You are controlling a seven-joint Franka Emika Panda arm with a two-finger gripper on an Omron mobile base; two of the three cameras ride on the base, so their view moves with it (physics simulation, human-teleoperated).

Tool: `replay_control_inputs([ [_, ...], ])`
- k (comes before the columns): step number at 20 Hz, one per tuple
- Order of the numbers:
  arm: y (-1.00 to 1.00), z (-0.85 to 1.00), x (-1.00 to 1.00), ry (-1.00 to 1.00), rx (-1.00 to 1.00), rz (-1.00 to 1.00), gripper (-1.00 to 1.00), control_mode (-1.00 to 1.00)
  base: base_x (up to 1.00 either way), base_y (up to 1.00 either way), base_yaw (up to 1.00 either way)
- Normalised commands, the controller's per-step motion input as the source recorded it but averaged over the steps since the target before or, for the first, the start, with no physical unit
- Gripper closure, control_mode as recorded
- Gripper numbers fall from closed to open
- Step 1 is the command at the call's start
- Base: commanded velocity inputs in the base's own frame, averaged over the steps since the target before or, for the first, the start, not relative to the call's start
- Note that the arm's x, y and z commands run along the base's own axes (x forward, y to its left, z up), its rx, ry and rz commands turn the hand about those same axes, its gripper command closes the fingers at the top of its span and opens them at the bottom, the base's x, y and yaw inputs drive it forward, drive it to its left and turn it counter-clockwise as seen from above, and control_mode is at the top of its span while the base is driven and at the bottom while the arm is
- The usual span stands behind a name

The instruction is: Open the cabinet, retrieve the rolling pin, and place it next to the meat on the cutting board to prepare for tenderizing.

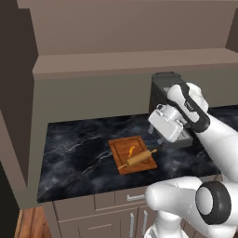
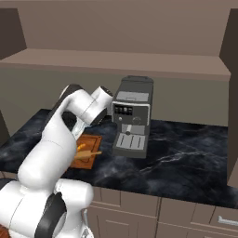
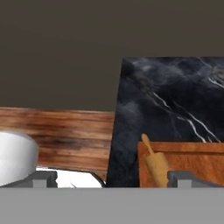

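Landmark: cutting board, reddish-brown, on the black marble counter.

Left of board: bare counter running out to the counter's end.

On board: the meat, a small orange strip, lies near the board's middle. The rolling pin lies just beside it on the side nearer the robot, apart from it as far as can be told. Pin's long axis runs diagonally across the board, one thin handle poking past the board's right edge, the other toward its near left corner. In the hand view the pin shows on the board, one handle reaching toward the board's rim.

Right of and above board: gripper, off the pin, raised clear of the board. Fingers spread wide, nothing between them.

Further right of board: coffee machine on the counter, behind the hand.

Judgement: pin looks placed next to the meat; placing step appears done. The pin lies below and left of the hand, so any coming move should be up and away from the board, with no sweep across that jutting right handle.
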Motion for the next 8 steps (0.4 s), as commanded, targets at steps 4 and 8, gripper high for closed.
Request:
replay_control_inputs([
  [4,0.04,0.19,-0.7,-0.02,0.0,-0.05,-1.0,-1.0,0.0,0.0,0.0],
  [8,0.06,0.12,-0.8,-0.08,0.0,-0.07,-1.0,-1.0,0.0,0.0,0.0],
])
